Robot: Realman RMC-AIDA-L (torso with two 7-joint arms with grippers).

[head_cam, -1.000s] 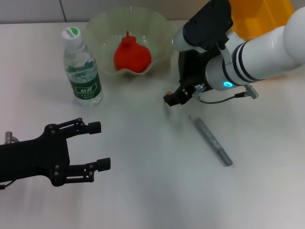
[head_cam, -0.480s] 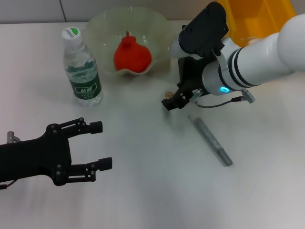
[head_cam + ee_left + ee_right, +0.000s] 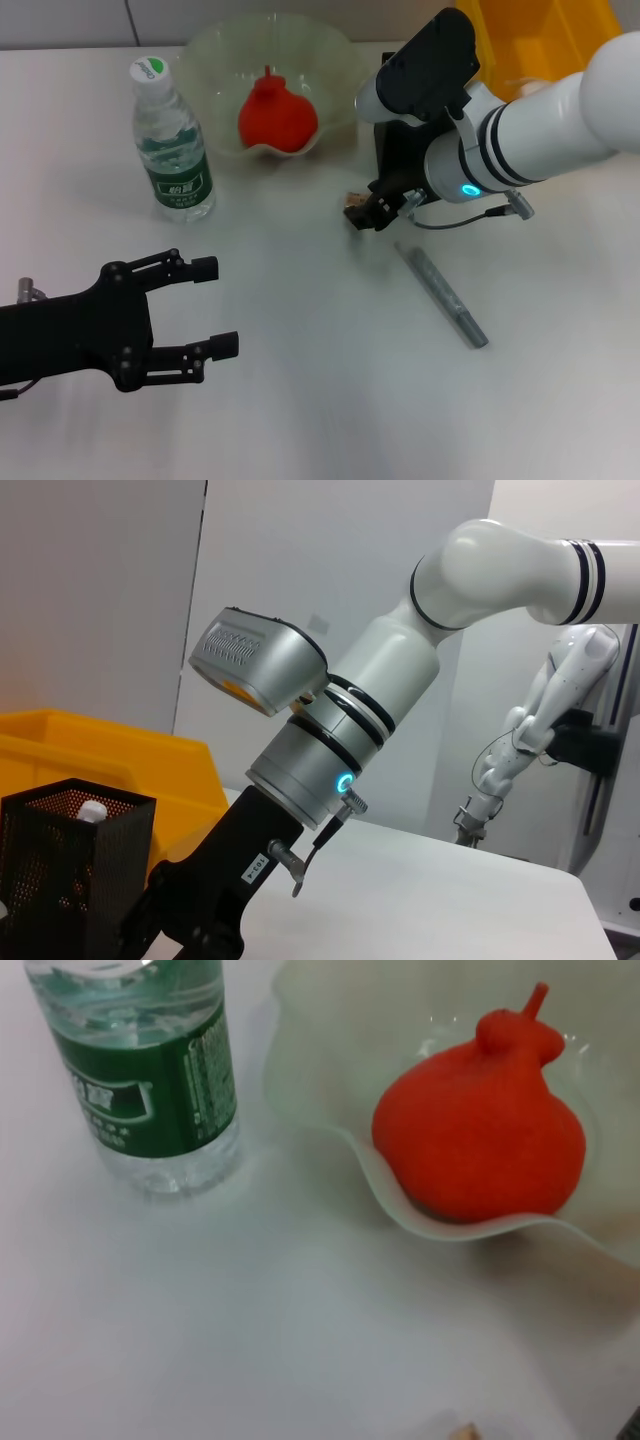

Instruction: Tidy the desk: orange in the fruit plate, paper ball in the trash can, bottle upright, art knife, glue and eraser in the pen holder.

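Art knife (image 3: 446,297) lies flat on the desk (image 3: 320,400), at five o'clock of the right gripper (image 3: 362,213); that gripper's fingers are parted. Left gripper (image 3: 215,306) hovers with fingers spread. Bottle (image 3: 172,140) stands upright at nine o'clock of the fruit plate (image 3: 215,60) holding the orange (image 3: 276,115).

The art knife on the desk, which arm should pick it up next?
Probably the right. The right gripper hangs just beside the art knife's near end, while the left gripper sits open far across the desk.
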